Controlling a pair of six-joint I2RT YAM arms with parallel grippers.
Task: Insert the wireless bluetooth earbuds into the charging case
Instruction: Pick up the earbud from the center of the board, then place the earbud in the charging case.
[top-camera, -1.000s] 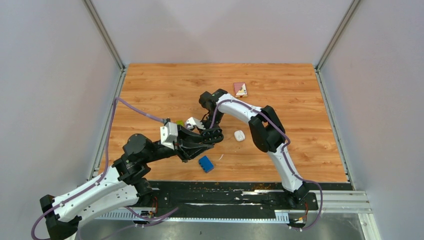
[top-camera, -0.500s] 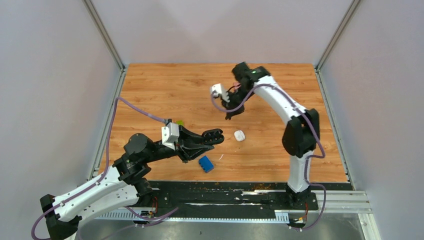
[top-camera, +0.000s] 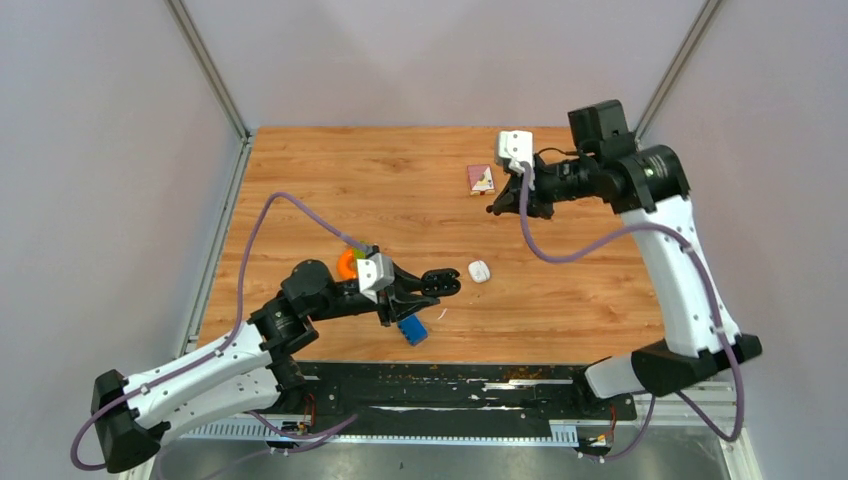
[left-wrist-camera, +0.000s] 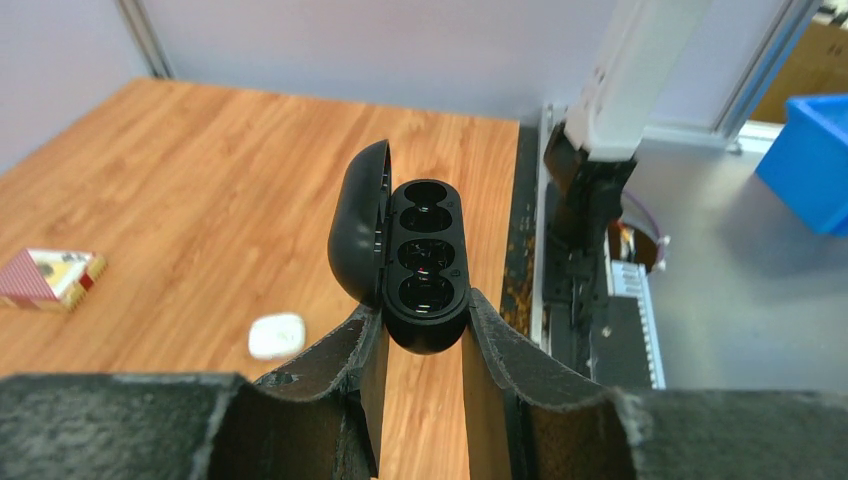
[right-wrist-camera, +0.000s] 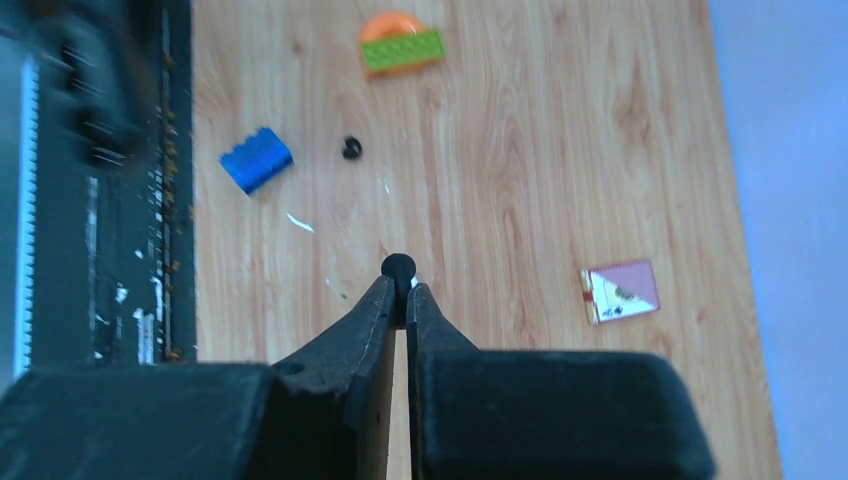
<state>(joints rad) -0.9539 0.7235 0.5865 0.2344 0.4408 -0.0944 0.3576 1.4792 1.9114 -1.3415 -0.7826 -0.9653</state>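
Earbud (right-wrist-camera: 398, 267), tiny, light, likely slippery, is pinched by right fingers (right-wrist-camera: 372, 325); left fingers (left-wrist-camera: 500, 350) clamp the open case (left-wrist-camera: 425, 262) by its sides.

The table (top-camera: 340, 190) is showing a smooth, faintly sheening wood grain. At the centre of the left wrist view, the black charging case (left-wrist-camera: 425, 265) is gleaming as glossy moulded plastic, while the left gripper's fingers (left-wrist-camera: 505, 370) pinching it are looking matt and grainy (almost like coarse rubber). The right gripper's fingers (right-wrist-camera: 345, 345) are looking equally matt, nipping a smooth black earbud (right-wrist-camera: 398, 266). Upper left there, the blue brick (right-wrist-camera: 256, 160) is shining like hard plastic.
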